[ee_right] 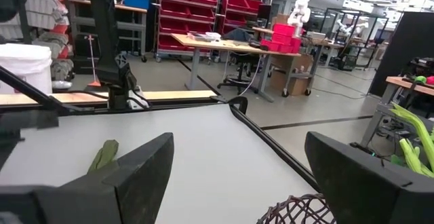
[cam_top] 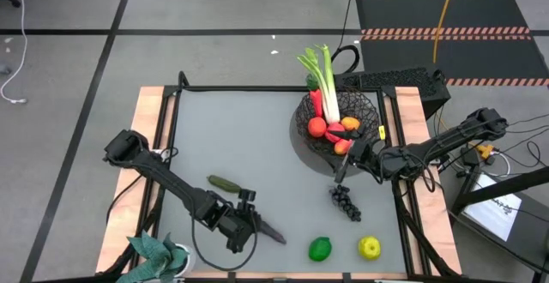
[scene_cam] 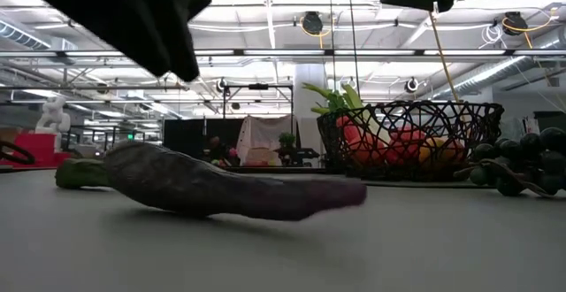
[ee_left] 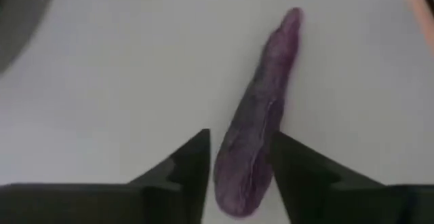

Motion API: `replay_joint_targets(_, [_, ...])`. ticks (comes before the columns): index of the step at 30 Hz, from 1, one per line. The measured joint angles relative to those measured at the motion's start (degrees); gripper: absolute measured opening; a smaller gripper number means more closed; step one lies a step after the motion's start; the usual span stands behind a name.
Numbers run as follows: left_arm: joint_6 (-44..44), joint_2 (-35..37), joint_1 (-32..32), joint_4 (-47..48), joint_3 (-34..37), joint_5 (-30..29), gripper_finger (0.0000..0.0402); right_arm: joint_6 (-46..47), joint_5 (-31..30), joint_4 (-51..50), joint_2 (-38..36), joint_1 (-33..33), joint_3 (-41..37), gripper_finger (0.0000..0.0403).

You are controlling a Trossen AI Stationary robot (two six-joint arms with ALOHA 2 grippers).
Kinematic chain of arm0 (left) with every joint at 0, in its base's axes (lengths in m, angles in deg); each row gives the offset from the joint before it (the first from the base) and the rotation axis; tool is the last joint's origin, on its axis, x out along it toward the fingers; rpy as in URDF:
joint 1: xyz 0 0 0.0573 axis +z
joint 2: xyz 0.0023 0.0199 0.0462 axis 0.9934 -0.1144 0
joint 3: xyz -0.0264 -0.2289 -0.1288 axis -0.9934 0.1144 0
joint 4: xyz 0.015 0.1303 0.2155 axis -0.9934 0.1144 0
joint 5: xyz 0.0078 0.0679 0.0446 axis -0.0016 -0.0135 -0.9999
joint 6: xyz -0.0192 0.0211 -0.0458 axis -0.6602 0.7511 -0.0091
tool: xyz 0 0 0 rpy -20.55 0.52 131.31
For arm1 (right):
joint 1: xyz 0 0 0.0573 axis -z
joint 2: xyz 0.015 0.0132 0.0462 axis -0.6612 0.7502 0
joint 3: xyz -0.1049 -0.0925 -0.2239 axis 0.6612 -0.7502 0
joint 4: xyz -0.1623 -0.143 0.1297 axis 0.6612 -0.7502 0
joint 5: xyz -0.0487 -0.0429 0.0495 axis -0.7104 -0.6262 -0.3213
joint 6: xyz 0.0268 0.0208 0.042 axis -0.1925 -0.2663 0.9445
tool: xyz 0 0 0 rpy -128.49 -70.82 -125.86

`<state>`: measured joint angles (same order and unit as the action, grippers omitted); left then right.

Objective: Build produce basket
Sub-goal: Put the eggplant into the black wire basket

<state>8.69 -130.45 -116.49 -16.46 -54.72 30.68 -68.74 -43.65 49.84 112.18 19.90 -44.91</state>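
Table (cam_top: 257,137) centre bare, open room between the arms. Basket (cam_top: 364,111) at far right edge, leek (cam_top: 326,81) and red and orange fruits inside. Eggplant (ee_left: 261,115) — long, purple, lying flat near the front edge. Left gripper (ee_left: 239,166) above its thick end, fingers apart — not touching. Right gripper (cam_top: 347,165) wide open beside basket, empty.

We see the left gripper (cam_top: 254,220) well above the eggplant (ee_left: 258,125), its two fingers (ee_left: 193,163) partly apart, not around the eggplant's thick end. The right gripper (cam_top: 349,165), far from the eggplant, hangs with fingers (ee_right: 146,166) wide apart, holding nothing.
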Motion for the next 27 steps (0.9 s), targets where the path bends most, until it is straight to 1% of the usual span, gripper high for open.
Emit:
replay_joint_targets(4, [0.35, -2.17, -0.13, -0.66, 0.1, 1.38, 0.0219, -0.02, 0.0, 0.02, 0.0, -0.01, 0.0, 0.0325])
replay_joint_targets(7, [-0.65, -4.67, 0.05, -1.42, 0.15, 1.76, 0.0253, -0.02, -0.02, 0.07, -0.02, 0.01, 0.0, 0.0325])
replay_joint_targets(10, [-1.47, -7.41, 0.6, -3.17, 0.15, 3.71, 0.0274, -0.02, 0.0, 0.04, 0.0, 0.01, 0.0, 0.0325])
replay_joint_targets(14, [-1.75, -10.5, 1.33, -3.96, 0.15, 6.4, 0.0281, -0.02, 0.0, 0.0, 0.0, -0.01, 0.0, 0.0325])
replay_joint_targets(17, [-2.6, -11.78, 2.04, -4.09, 0.03, 7.0, 0.0272, -0.02, -0.01, 0.0, 0.0, -0.01, 0.0, 0.0325])
replay_joint_targets(19, [-2.17, -12.27, 2.46, -4.34, -0.08, 7.31, 0.0256, -0.02, -0.02, 0.02, 0.0, 0.0, 0.0, 0.0325])
replay_joint_targets(21, [-1.49, -12.33, 2.72, -4.58, -0.07, 7.29, 0.0231, -0.02, -0.02, 0.01, 0.0, 0.01, 0.0, 0.0325])
replay_joint_targets(27, [0.57, -10.14, 3.1, -3.39, 0.32, 5.61, 0.0136, -0.02, -0.02, 0.0, 0.0, 0.01, 0.0, 0.0325])
